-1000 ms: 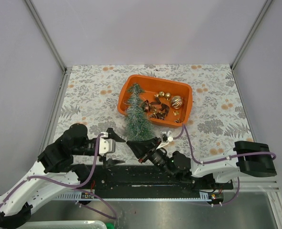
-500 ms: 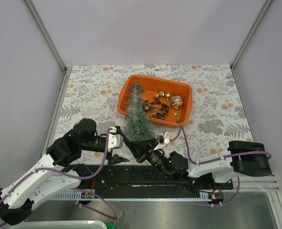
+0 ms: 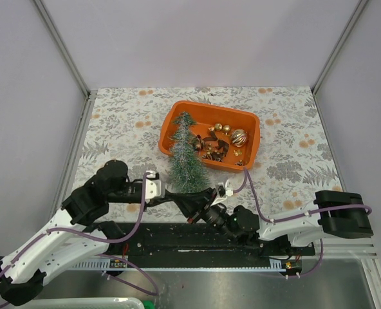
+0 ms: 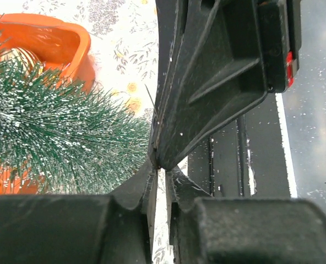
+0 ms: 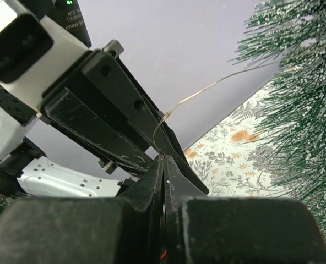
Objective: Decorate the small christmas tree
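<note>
1. left gripper (image 4: 160, 170) jaws are closed to a slit; right gripper (image 5: 164, 162) jaws are clamped on thin wire (image 5: 201, 91).
2. small christmas tree (image 3: 186, 161) is stood just beyond both tips.
3. judged light, springy, tippy; best gripped low.

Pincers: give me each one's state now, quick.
Left pincer: closed; whether it grips anything cannot be told.
Right pincer: closed on a thin gold wire.
</note>
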Motion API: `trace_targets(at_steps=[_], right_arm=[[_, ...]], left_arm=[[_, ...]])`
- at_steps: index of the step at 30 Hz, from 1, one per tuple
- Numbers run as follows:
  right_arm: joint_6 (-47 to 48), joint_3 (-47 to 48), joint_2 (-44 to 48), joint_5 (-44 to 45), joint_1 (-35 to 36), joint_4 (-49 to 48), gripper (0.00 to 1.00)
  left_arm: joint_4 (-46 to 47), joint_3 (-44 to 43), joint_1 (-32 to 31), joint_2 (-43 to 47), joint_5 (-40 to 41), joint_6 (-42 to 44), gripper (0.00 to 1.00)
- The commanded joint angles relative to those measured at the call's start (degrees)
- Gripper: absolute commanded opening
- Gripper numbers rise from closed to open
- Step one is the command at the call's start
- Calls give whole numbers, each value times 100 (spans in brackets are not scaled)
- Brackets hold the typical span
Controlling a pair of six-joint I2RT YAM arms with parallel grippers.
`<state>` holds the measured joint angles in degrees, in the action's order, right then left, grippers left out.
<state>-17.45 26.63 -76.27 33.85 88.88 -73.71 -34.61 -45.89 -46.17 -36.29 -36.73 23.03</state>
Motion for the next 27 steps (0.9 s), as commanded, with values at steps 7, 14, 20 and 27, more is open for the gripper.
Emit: trace_targets(at_steps=[7, 14, 20, 27], right_arm=[[-346, -536, 1208, 87, -37, -236, 41], [82, 191, 3722, 603, -29, 4395, 46], [2215, 1579, 3709, 1624, -29, 5436, 68], [1793, 3276, 2021, 743, -1554, 6753, 90]], left_arm=[[-150, 132, -50, 236, 622, 1053, 2], [-248, 633, -50, 623, 1431, 1670, 0], [-81, 748, -41, 484, 1624, 1775, 0], [-160, 818, -50, 474, 2214, 2224, 0]])
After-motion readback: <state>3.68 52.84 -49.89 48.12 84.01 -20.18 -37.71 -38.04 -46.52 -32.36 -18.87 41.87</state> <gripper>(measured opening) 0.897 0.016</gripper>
